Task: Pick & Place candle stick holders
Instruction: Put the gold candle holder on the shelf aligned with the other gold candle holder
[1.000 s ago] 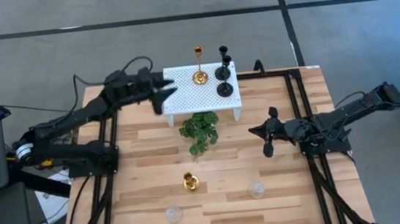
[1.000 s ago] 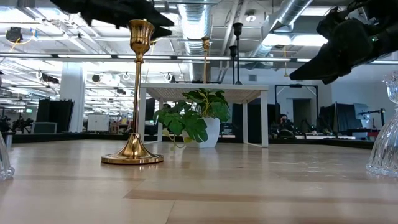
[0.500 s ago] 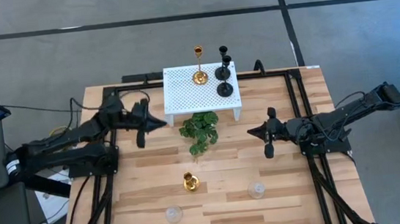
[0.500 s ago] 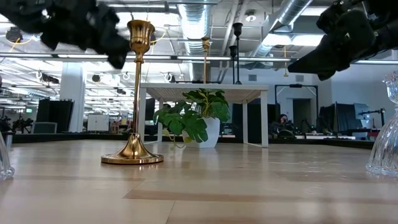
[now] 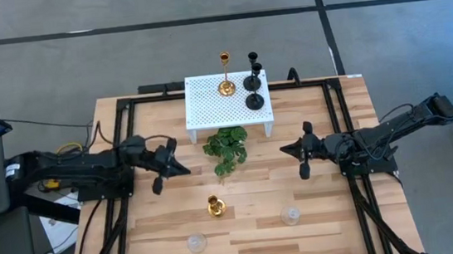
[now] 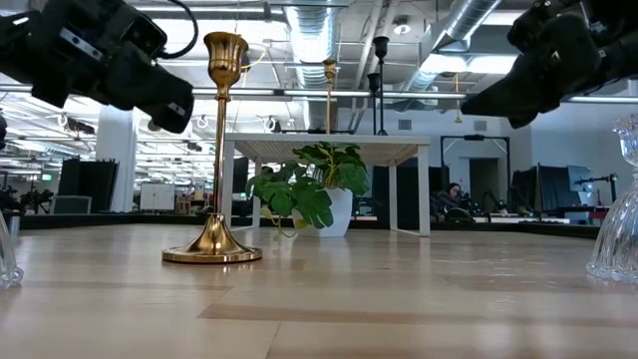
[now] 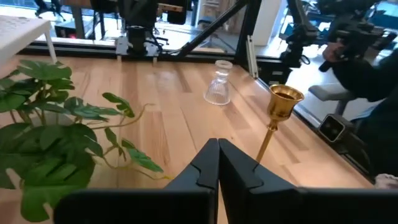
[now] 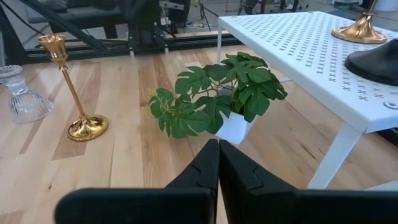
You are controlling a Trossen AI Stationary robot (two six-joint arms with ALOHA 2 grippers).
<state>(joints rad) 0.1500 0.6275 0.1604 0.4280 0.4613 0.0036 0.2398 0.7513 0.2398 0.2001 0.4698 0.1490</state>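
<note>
Gold candle stick holder (image 5: 215, 205) stands upright mid-table, stem vertical, near the empty, closed left gripper (image 5: 170, 169), which is the nearer one. Right gripper (image 5: 293, 150) also closed, empty, waiting beyond the plant (image 5: 226, 146).

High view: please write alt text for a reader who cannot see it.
Two shut grippers, left and right, flank a green plant; behind it a white stand carries three candle holders, and a gold holder and two glass ones stand near the table's front edge.
</note>
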